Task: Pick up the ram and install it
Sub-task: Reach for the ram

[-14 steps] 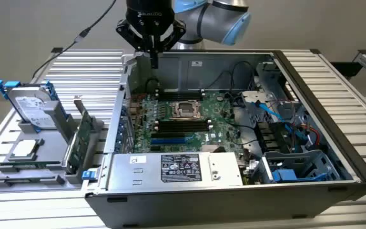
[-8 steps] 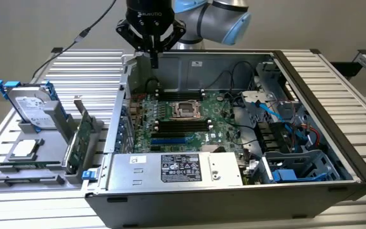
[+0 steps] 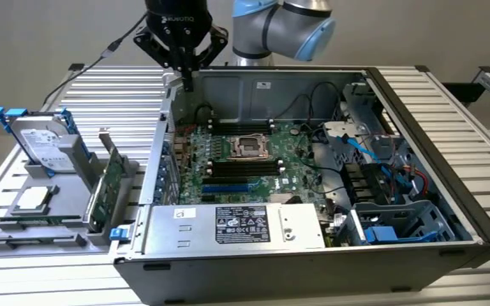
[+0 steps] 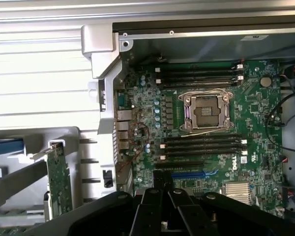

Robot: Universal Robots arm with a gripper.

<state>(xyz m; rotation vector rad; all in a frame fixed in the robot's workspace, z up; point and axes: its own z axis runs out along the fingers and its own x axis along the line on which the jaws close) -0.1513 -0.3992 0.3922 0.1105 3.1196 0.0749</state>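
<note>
The ram (image 3: 43, 220), a thin green stick, lies flat in a grey holder on the fixture at the exterior view's left, in front of the silver processor chip (image 3: 34, 199). My gripper (image 3: 188, 85) hangs over the back left corner of the open computer case (image 3: 313, 264), far from the ram. Its black fingers (image 4: 160, 184) are pressed together with nothing between them. Below it lies the green motherboard (image 4: 246, 110) with its square processor socket (image 4: 206, 110). Black memory slots (image 4: 201, 145) run on both sides of the socket and look unfilled.
On the grey fixture (image 3: 32, 242) also stand a hard drive in a blue frame (image 3: 45, 143) and an upright green expansion card with a metal bracket (image 3: 109, 185). The power supply (image 3: 237, 224), cables and a blue drive cage (image 3: 394, 223) crowd the case's front and right.
</note>
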